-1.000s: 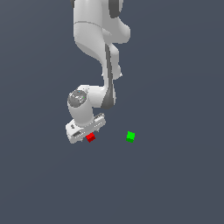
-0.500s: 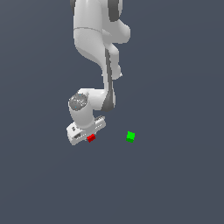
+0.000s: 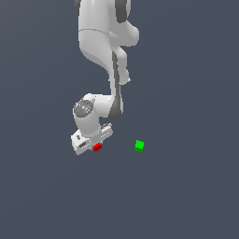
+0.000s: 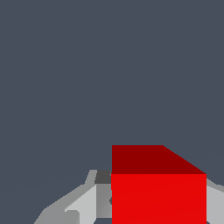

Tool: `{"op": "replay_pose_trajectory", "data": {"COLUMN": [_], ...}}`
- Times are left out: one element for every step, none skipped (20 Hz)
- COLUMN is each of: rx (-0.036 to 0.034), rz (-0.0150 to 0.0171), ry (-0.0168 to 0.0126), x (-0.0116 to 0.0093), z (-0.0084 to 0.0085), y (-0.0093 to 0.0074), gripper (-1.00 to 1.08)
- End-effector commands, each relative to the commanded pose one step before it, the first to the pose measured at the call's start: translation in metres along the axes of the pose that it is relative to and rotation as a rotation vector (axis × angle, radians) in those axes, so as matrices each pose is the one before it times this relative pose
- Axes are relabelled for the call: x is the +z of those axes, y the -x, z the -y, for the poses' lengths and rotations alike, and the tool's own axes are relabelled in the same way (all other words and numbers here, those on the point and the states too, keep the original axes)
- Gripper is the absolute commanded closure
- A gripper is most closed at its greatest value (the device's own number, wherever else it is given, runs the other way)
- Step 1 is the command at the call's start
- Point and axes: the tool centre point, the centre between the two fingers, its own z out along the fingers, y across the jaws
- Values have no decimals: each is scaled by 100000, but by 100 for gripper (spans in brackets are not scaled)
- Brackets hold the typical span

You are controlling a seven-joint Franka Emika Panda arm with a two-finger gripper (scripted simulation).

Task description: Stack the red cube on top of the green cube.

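The red cube (image 3: 97, 147) lies on the dark grey floor, under the white hand at the exterior view's left. My gripper (image 3: 92, 144) is down over it, tilted. In the wrist view the red cube (image 4: 158, 192) fills the space between the two grey fingers (image 4: 87, 203), which lie against its sides, so the gripper is shut on it. The green cube (image 3: 139, 145) sits alone on the floor, a short way toward the exterior view's right of the red cube. It does not show in the wrist view.
The white arm (image 3: 102, 42) comes down from the top of the exterior view to the hand. The plain dark grey floor (image 3: 186, 196) lies all around the two cubes.
The hand has shifted only very slightly over the red cube. Neither cube has moved.
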Motion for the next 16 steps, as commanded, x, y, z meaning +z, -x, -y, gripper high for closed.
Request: {"op": "replay_pose_trajectory", "data": {"rx": [19, 0, 0, 0, 0, 0, 0, 0, 0, 0, -65, 0, 0, 0, 0, 0], "rz": [-70, 0, 0, 0, 0, 0, 0, 0, 0, 0, -5, 0, 0, 0, 0, 0], "ry": [85, 0, 0, 0, 0, 0, 0, 0, 0, 0, 23, 0, 0, 0, 0, 0], "x": [-395, -269, -332, -398, -465, -534, -604, -677, -750, -779, -740, -671, -613, -555, -495, -434], "z": [-26, 8, 9, 9, 9, 9, 9, 9, 9, 9, 37, 5, 3, 0, -3, -7], "y": [-3, 9, 10, 10, 10, 9, 9, 9, 9, 8, -24, 4, 1, -2, -6, -10], "gripper": [108, 108, 108, 108, 108, 108, 108, 108, 108, 108, 108, 108, 108, 108, 108, 108]}}
